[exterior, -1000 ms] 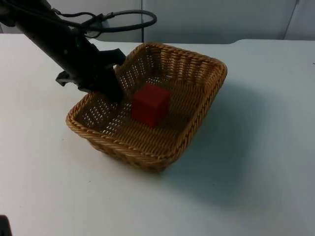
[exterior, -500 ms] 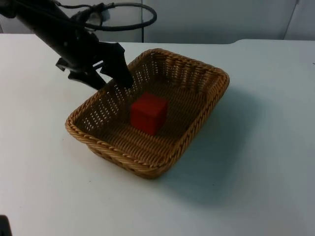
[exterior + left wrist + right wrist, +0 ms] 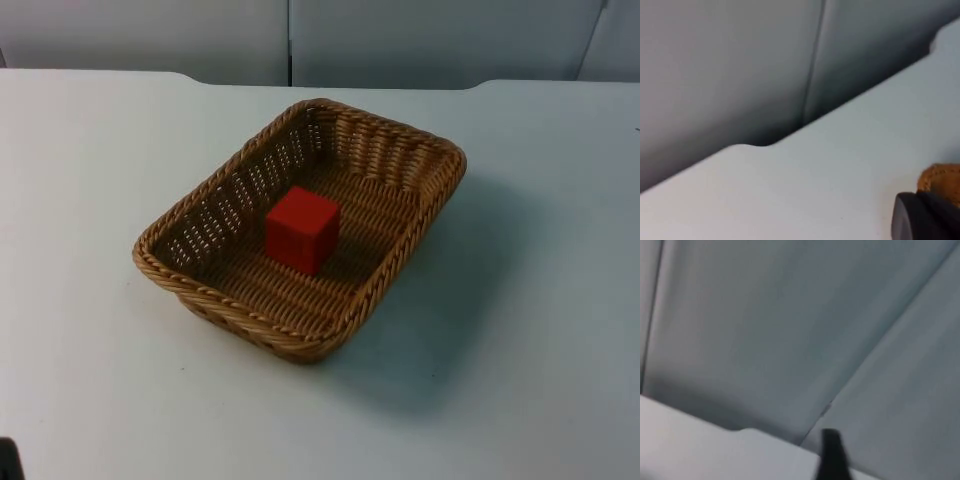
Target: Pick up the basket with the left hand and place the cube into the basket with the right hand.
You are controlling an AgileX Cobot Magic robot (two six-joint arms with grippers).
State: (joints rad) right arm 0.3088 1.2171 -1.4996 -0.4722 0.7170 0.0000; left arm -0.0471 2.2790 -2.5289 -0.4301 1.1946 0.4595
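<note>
Brown woven wicker basket (image 3: 300,230), rectangular, sits flat on the white table top (image 3: 520,330), mid-table, nothing touching its rim. Red cube (image 3: 302,229) rests inside it, on the basket floor near the centre, upright. Left gripper: black fingertip (image 3: 925,217) in the left wrist view just beside a bit of wicker rim, open or closed can't tell. Right gripper: one black fingertip (image 3: 832,455) against the grey partition wall (image 3: 790,330), state can't tell.
</note>
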